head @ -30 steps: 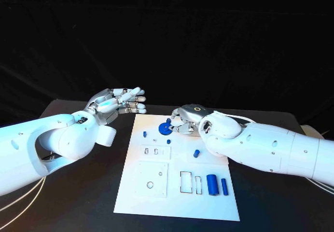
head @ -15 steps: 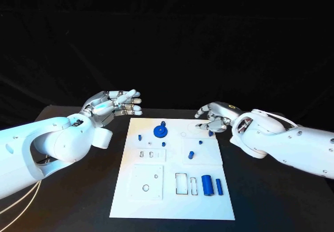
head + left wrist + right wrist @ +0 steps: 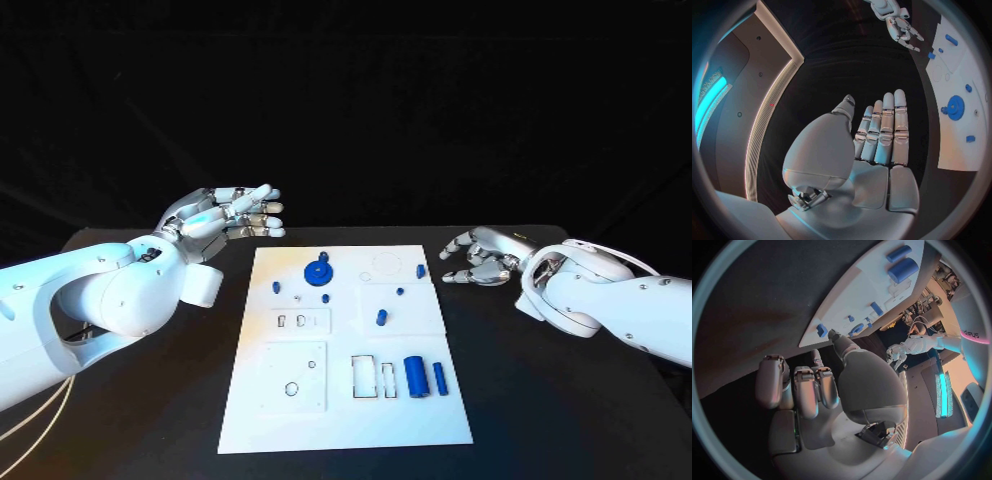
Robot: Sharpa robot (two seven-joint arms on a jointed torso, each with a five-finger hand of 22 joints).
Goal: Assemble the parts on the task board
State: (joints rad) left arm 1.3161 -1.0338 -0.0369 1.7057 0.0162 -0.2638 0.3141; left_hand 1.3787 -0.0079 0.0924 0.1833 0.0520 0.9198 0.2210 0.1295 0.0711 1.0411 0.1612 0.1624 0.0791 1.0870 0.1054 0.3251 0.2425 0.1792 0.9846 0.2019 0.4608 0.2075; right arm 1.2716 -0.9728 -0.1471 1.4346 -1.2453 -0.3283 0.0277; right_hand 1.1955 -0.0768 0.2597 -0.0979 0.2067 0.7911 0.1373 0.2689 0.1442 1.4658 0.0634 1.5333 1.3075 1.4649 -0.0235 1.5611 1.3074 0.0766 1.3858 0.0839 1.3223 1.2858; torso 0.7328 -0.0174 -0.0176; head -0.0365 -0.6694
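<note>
Hands both empty: my right hand point(image 3: 480, 262) hovers loosely curled at three o'clock of the flat white task board point(image 3: 346, 400), left hand point(image 3: 224, 215) open at ten. Blue toothed gear point(image 3: 316, 271) seems seated; next I'd pick a loose blue cylinder point(image 3: 415, 375).

The task board point(image 3: 346, 400) lies mid-counter point(image 3: 562, 400). The left hand point(image 3: 224, 215) hangs off its far left corner, the right hand point(image 3: 483, 258) just beyond its right edge. A gear part point(image 3: 316, 271) sits at the far end; two cylinder parts point(image 3: 415, 376) lie side by side near the right edge.
</note>
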